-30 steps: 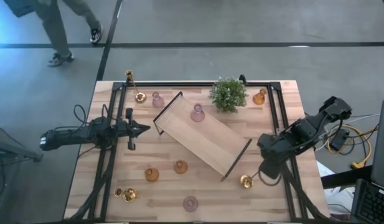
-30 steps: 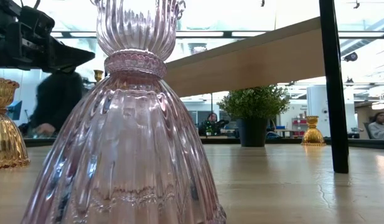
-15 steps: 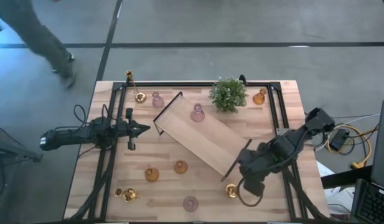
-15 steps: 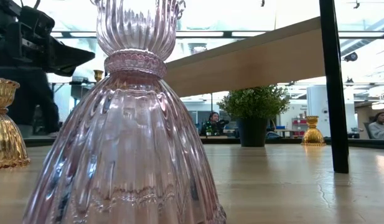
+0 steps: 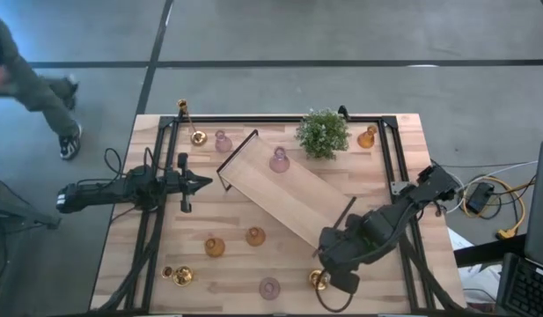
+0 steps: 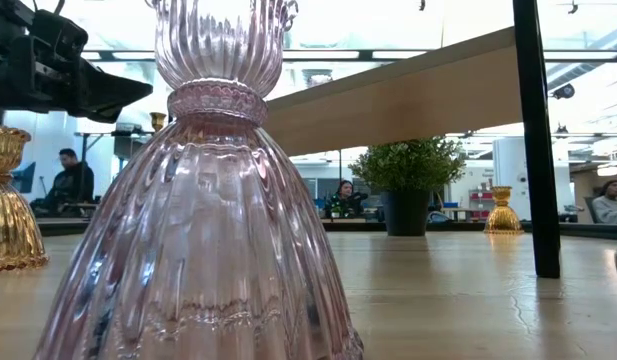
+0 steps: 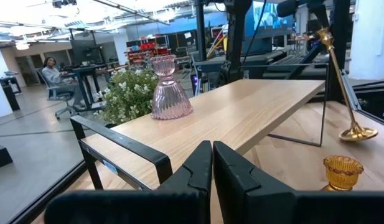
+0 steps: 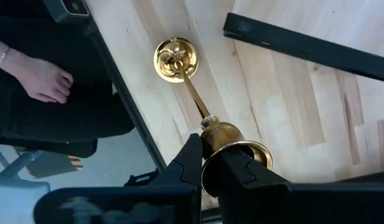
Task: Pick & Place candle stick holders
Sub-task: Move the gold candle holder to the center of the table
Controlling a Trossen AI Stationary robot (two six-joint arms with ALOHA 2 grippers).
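Note:
My right gripper (image 5: 327, 278) is near the table's near edge, shut on a shiny gold stemmed holder (image 8: 190, 93) with a round base. My left gripper (image 5: 201, 183) is shut and empty at the table's left, pointing at the long wooden tray (image 5: 284, 194). One pink holder (image 5: 279, 159) stands on the tray. Standing on the table are a tall-stemmed gold holder (image 5: 185, 119), a pink one (image 5: 222, 141), amber ones (image 5: 367, 136) (image 5: 215, 247) (image 5: 254, 236), a gold one (image 5: 179, 276) and a pink one (image 5: 269, 287). My right gripper holds the gold holder by the rim of its cup (image 8: 207, 140), one finger outside the cup and the other at its mouth. The fingers come from above, pointing down. The holder stays upright below them, its base (image 8: 175, 59) downward; whether the base touches the table I cannot tell.
A green potted plant (image 5: 323, 132) stands at the far side beside the tray's end. A black frame (image 5: 390, 167) runs around the tabletop. The tray's wire handle (image 8: 304, 40) lies close to the held holder. A person's hand (image 8: 42, 78) shows beyond the near edge.
My right gripper has gone toward the table's left and near edges, carrying the gold holder from beside the tray's right end to a spot near the near edge. A person has walked across the floor beyond the far left corner.

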